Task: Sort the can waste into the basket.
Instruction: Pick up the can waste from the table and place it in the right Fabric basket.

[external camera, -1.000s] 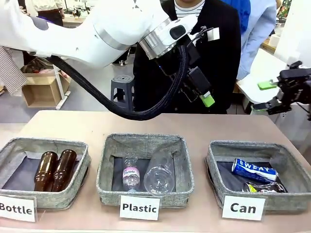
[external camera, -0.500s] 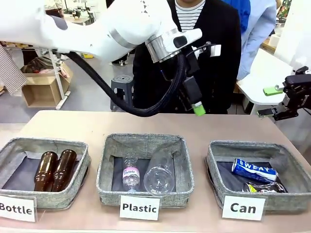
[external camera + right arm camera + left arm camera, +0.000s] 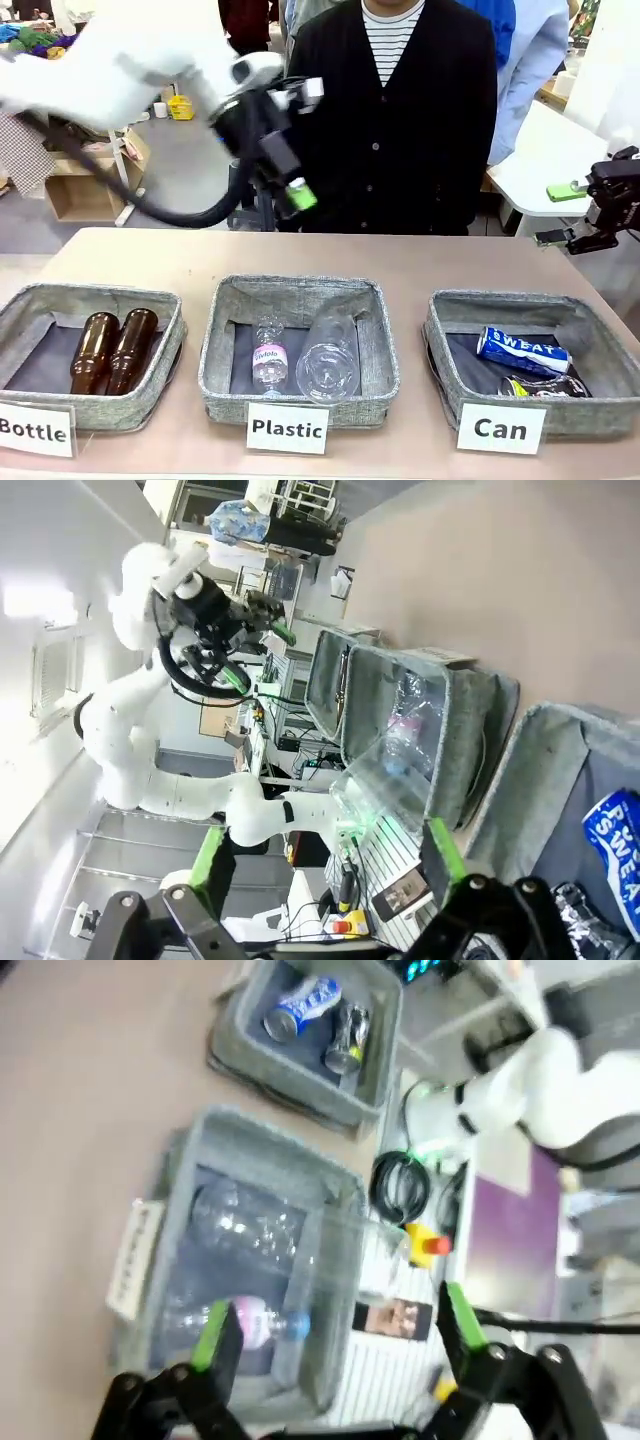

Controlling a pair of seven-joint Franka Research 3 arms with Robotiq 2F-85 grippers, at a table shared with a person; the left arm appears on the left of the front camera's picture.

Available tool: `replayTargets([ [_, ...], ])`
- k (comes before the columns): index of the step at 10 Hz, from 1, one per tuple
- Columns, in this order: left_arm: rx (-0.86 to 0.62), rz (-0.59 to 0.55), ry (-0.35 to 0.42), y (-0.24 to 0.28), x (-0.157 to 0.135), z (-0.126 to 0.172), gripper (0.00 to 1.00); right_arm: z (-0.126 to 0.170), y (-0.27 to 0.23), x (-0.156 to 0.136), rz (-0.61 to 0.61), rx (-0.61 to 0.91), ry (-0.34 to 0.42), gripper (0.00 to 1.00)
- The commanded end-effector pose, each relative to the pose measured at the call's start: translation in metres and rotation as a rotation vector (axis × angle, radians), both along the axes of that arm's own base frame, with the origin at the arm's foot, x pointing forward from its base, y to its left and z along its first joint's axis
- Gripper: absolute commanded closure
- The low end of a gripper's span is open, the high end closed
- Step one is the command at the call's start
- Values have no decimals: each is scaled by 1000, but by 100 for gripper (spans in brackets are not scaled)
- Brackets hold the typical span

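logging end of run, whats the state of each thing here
blue and white can: crushed, lying in the Can basket
dark can: crushed, in the same basket
brown bottles: lying in the Bottle basket
clear bottles: lying in the Plastic basket
left end effector: open, empty
right end effector: open, empty

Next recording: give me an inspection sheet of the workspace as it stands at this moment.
Surface: beige table, three grey baskets in a row.
Job's things: blue-white can and dark can both lie in the Can basket.
Clutter: two brown bottles in the Bottle basket; clear bottles in the Plastic basket.
Hands: left hand open, empty, raised; right hand open, empty, at the table's right side.
Cables: black hose along the left arm.
Surroundings: person at the far side.
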State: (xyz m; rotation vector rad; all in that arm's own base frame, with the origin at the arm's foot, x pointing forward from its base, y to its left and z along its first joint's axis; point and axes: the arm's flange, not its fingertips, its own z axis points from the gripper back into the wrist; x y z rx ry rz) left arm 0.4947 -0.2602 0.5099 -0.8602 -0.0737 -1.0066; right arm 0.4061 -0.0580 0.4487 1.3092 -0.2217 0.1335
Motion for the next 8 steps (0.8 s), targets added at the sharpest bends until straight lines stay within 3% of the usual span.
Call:
replayTargets([
  [1, -92, 151, 12, 65, -89, -51, 0, 8, -1, 4, -4, 41, 19, 0],
  [4, -243, 408, 124, 151, -166, -106, 0, -1, -13, -4, 54, 83, 104, 0],
  [6, -339, 609, 152, 174, -173, -132, 0, -9, -11, -10, 174, 42, 202, 0],
  [7, -229, 403, 169, 162, -161, -119, 0, -9, -4, -9, 67, 78, 87, 0],
  [8, -229, 403, 169, 162, -161, -119, 0, -9, -4, -9, 67, 78, 87, 0],
])
